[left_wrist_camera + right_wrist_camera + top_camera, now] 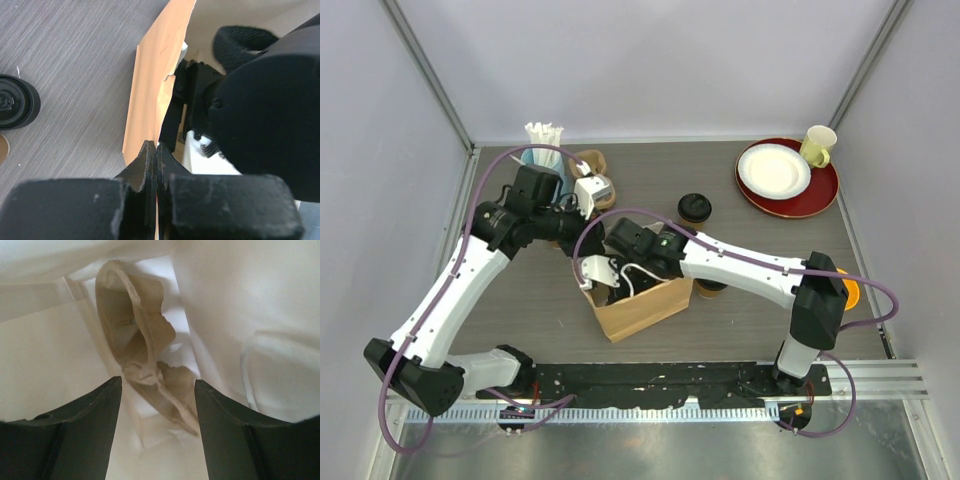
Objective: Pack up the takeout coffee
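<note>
2 takeout coffee cups stand outside the brown paper bag (645,308), and the coming move turns on that: both lie behind the right fingers (90,415), not ahead of them. Those fingers are wide apart and hold nothing. They point deep into the bag's white interior, where only a crumpled pale card insert (135,330) sits ahead of the tips; I cannot tell exactly what it is.

The clear cup (695,208) stands upright on the surface (75,60), black lid up and long axis vertical. It is back past the right wrist, off to 1 side of the forearm and apart from the bag. The other cup (710,288) is mostly hidden under the right forearm, just beside the bag's closed end. Only part of its black lid and brown body shows, so calling it a cup is a judgement.

The left fingers (147,165) are pressed shut on the bag's torn rim, pinching the paper wall so the mouth is spread. From them, the clear cup's lid lies off to the right, well apart across bare surface.

The right arm is free and nearer to both cups, so it is probably the 1 to fetch. Its fingers would need to back straight out of the mouth, turn away from the bag and close across a cup's body, square to the vertical axis and below the lid. The main risk is the forearm knocking the other cup over on the way out.
</note>
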Available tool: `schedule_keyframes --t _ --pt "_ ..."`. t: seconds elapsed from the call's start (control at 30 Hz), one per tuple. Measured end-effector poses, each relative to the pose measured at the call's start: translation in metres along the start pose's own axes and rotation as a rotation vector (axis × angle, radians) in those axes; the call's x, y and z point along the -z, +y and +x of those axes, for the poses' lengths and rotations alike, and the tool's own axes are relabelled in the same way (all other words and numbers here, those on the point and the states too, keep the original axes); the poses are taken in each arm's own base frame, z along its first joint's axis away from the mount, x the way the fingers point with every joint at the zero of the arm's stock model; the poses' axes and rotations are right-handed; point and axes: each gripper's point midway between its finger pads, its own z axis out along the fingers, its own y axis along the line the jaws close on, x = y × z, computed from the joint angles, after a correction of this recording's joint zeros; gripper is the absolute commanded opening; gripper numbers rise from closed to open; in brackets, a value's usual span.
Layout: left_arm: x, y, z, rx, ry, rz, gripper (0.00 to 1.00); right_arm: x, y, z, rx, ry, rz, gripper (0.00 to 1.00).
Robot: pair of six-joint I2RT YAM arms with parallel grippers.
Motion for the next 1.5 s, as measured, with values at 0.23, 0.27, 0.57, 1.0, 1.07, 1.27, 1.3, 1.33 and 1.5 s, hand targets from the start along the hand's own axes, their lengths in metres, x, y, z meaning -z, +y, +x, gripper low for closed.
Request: schedule_keyframes --t 0.23,0.27,0.57,1.0,1.07,1.27,1.3,1.33,1.5 --pt "-0.001 -0.002 0.001 -0.022 0.005 0.021 0.0 -0.025 0.008 0.017 0.009 0.042 -0.035 0.23" --pt "0.0 -0.002 0.002 -0.025 0.007 0.022 0.0 -0.027 0.01 0.019 0.007 0.047 -0.043 0.15" --pt "0.004 0.006 -0.004 -0.091 -0.001 -0.024 0.0 -0.014 0.033 0.011 -0.065 0.028 -0.157 0.01" --pt "0.023 0.006 -0.02 -0.181 -0.087 -0.114 0.0 0.019 0.051 -0.033 -0.289 -0.097 -0.428 0.01" --pt "0.023 0.013 -0.021 -0.183 -0.086 -0.152 0.0 0.01 0.047 -0.031 -0.321 -0.099 -0.469 0.01" --pt "0.019 0.025 -0.012 -0.169 -0.052 -0.194 0.0 -0.008 0.046 -0.028 -0.391 -0.097 -0.537 0.01" --pt "0.019 0.026 -0.011 -0.168 -0.049 -0.198 0.0 -0.009 0.046 -0.028 -0.396 -0.096 -0.535 0.01" --pt "0.019 0.027 -0.011 -0.169 -0.047 -0.204 0.0 -0.01 0.045 -0.028 -0.402 -0.094 -0.53 0.06" --pt "0.018 0.032 -0.011 -0.177 -0.038 -0.218 0.0 -0.016 0.03 -0.018 -0.411 -0.035 -0.431 0.39"
